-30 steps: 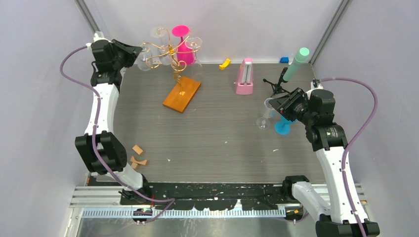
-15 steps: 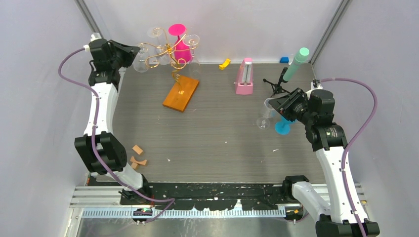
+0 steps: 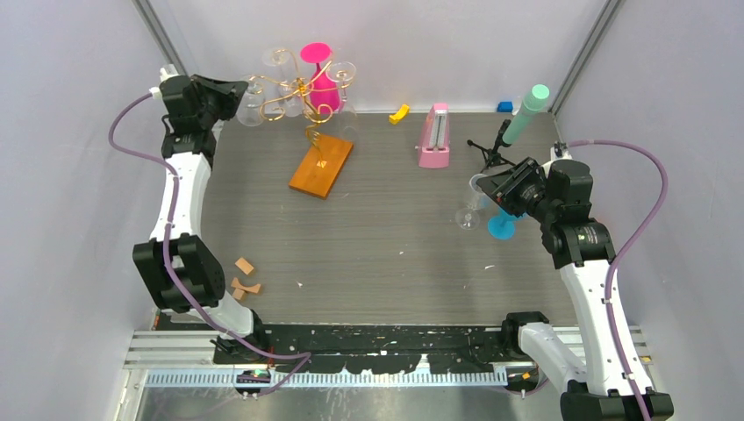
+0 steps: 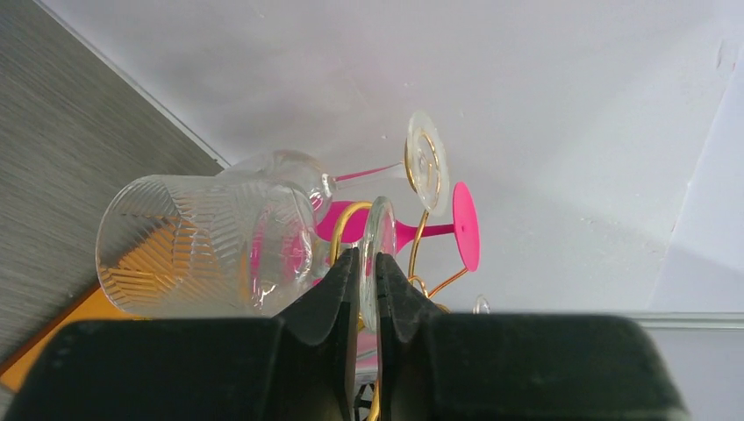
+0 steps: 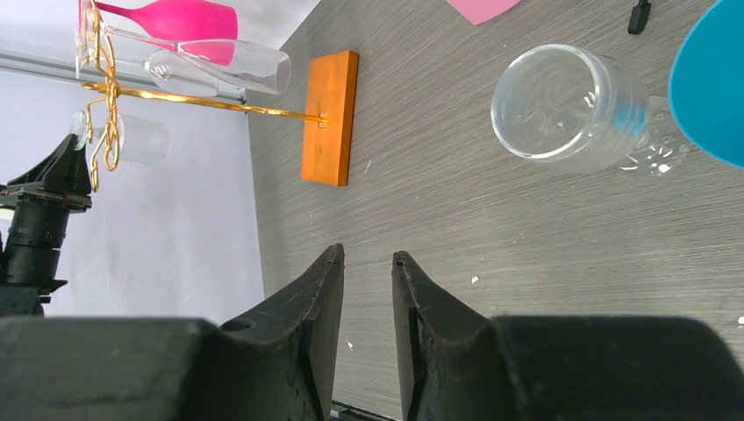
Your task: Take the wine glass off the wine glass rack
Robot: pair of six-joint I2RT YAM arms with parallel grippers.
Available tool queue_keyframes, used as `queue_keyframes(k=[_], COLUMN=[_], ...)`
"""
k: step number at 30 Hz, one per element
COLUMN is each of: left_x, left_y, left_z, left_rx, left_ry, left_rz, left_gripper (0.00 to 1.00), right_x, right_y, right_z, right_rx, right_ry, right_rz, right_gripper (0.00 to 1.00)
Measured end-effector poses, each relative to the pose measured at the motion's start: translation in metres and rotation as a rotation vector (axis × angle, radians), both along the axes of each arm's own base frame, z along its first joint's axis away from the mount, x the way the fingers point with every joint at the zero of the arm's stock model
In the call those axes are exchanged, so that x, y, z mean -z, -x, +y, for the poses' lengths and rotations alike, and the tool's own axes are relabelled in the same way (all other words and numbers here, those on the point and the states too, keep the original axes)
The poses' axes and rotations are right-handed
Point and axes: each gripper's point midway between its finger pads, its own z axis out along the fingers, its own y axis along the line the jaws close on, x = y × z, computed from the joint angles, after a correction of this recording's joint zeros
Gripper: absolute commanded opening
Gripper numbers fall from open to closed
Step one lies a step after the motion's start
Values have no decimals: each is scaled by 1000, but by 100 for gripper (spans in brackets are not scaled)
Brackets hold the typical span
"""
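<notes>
Left gripper up at far-left corner, fingers squeezed nearly together on thin round foot of clear patterned wine glass. Glass lying sideways in wrist view, bowl toward the table, gold wire of rack curling right beside the stem. Can't tell if stem is in the loop or out. Pink glass hanging on rack just behind. Rack's orange base flat on table. Right gripper well apart on right side, fingers a narrow gap apart, nothing held, hovering near clear glass and blue glass.
</notes>
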Motion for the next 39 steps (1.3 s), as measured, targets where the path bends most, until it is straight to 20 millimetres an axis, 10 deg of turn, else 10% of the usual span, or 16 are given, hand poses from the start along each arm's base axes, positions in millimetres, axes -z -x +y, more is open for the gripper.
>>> queue_keyframes(k=[39], left_x=[-12], left_y=[-26], left_z=[-14], left_rx=[121], left_ry=[221], left_rz=[-122], left_gripper=[0], right_x=[7], right_y=[0], right_z=[0], right_rx=[0], right_ry=[1], right_rz=[13], right_gripper=[33])
